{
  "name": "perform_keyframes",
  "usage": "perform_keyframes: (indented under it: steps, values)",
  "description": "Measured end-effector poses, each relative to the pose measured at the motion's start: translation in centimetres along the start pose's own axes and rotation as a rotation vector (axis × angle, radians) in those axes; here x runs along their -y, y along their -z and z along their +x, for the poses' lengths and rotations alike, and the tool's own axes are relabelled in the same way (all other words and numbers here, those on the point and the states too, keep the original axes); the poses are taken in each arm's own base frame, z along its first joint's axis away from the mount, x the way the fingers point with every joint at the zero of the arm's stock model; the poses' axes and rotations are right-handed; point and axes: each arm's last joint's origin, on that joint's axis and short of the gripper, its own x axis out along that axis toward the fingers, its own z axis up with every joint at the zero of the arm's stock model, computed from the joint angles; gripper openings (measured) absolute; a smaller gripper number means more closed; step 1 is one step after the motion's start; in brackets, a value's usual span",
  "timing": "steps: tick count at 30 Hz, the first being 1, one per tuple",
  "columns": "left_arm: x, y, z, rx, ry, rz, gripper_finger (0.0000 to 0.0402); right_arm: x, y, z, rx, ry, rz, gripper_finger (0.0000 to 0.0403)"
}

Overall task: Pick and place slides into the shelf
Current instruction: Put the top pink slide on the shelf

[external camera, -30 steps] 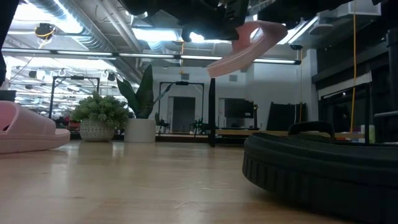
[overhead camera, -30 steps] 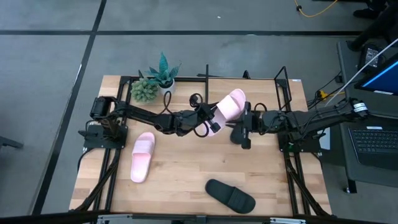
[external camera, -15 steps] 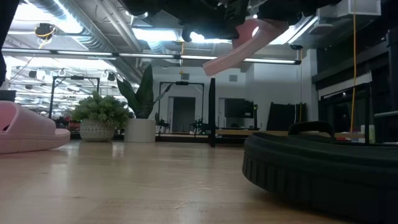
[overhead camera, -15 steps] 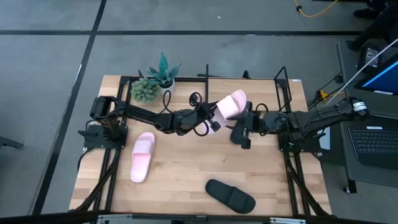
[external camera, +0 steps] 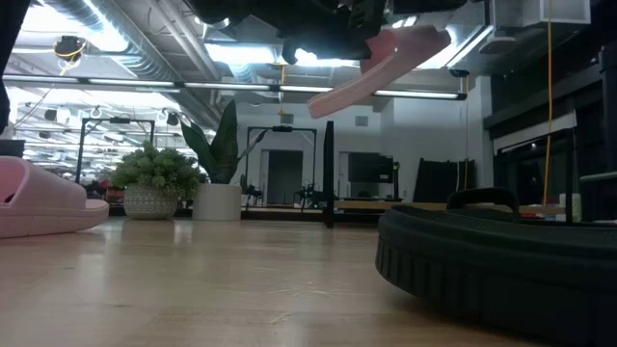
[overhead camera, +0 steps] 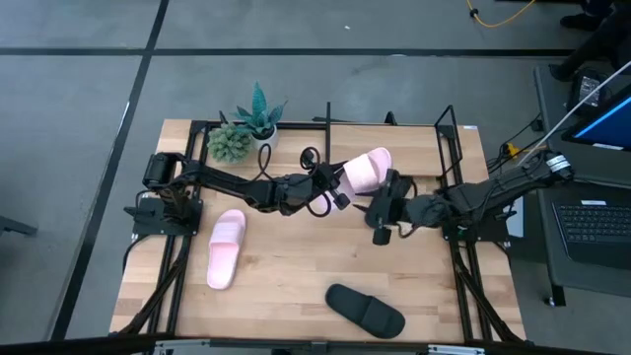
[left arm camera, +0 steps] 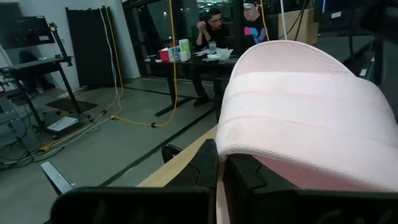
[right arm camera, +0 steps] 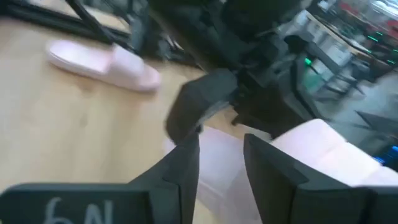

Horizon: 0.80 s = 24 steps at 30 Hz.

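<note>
Since a second ago the right end effector [overhead camera: 379, 210] has drawn back toward the lower right of the high view, off the raised pink slide [overhead camera: 363, 169], and the slide's toe has swung a little flatter. That slide hangs above the worktop [overhead camera: 286, 286] just above centre frame, its long axis running lower left to upper right. The left end effector [overhead camera: 333, 188] is clamped tight on its lower-left edge. The right one sits just below and right of the slide, fingers [right arm camera: 186, 163] parted to a middling gap, holding nothing. From that gap, the slide lies up and slightly left, so the right arm is nearer the free end.
</note>
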Motion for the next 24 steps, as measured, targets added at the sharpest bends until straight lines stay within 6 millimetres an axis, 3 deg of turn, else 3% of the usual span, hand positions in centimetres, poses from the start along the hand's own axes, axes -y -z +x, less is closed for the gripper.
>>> perform_keyframes:
  steps: [8,12,24]
  values:
    - [0.0,0.0,0.0,0.0,0.0,0.01,0.0002,-2.0,-2.4,1.4,-0.17,0.104,-0.145,0.0126]
    - [0.0,0.0,0.0,0.0,-0.001,0.021,0.0003,-2.4,-3.1,1.8,-0.248,0.147,-0.124,0.0126]
    - [0.1,-0.1,0.0,0.01,0.031,0.011,0.0002,-2.7,-2.7,2.4,-0.281,0.281,-0.143,0.0126]
